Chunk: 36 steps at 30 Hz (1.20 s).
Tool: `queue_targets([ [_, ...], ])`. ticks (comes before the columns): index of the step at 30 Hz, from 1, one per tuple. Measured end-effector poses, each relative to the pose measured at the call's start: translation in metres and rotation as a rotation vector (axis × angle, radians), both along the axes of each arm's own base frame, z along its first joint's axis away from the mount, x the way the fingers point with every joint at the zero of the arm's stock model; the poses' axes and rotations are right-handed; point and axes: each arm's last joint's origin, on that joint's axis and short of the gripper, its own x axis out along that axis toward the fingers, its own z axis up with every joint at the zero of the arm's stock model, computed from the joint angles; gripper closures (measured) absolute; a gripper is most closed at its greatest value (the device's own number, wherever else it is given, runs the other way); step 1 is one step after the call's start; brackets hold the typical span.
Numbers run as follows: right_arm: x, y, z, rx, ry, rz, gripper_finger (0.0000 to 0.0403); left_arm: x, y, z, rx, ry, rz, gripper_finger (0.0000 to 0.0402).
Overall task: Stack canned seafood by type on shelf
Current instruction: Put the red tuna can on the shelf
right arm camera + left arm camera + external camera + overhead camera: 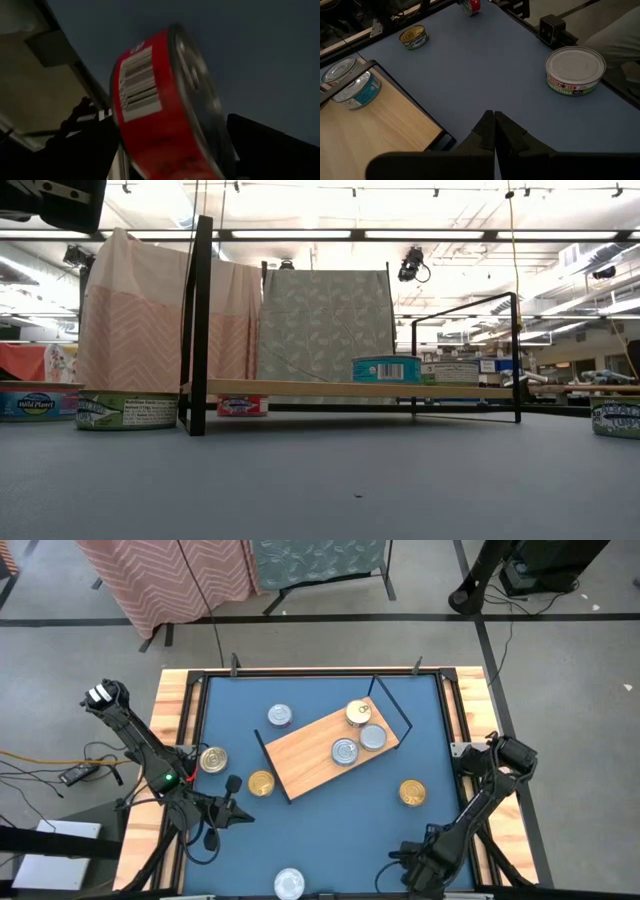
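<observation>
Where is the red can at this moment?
The red can is between the open fingers of the right pincer, filling the right wrist view. In the high view that pincer is at the table's near edge, right of the silver-lidded can.

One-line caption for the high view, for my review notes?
Three cans sit on the angled wooden shelf; five others lie scattered on the blue table, the left arm reaching in over the left side, the right arm reaching down at the near edge.

Ceiling strip lights are flooding the room evenly; between the right gripper's (170, 165) fingers, the red can (165, 110) is looking dim and blurred.
</observation>
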Motion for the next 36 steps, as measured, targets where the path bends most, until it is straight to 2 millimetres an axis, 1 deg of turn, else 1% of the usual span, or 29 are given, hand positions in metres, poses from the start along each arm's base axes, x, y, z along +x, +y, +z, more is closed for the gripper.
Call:
queue_targets([
  [5,0.0,0.0,0.001,0.027,0.032,-0.002,0.0088,0.0,0.0,0.0,-0.002,-0.002,0.0,0.0398],
  [15,0.002,-0.001,0.001,0.034,0.035,-0.009,0.0218,0.0,0.0,0.0,-0.001,-0.003,-0.001,0.0398],
  [19,0.002,-0.001,0.001,0.043,0.042,-0.009,0.026,0.0,0.0,0.0,0.0,-0.003,-0.001,0.0398],
  [25,0.002,-0.001,0.001,0.056,0.054,-0.011,0.0261,0.0,0.0,0.0,0.0,-0.003,-0.001,0.0398],
  [30,0.007,-0.004,0.001,0.059,0.056,-0.028,0.0243,0.0,0.0,0.0,0.0,-0.003,-0.001,0.0398],
  [34,0.014,-0.01,0.001,0.069,0.048,-0.028,0.0261,0.0,0.0,0.0,0.0,-0.003,-0.001,0.0398],
  [36,0.018,-0.013,0.001,0.076,0.04,-0.025,0.0262,0.0,0.0,0.0,0.0,-0.003,-0.001,0.0398],
])
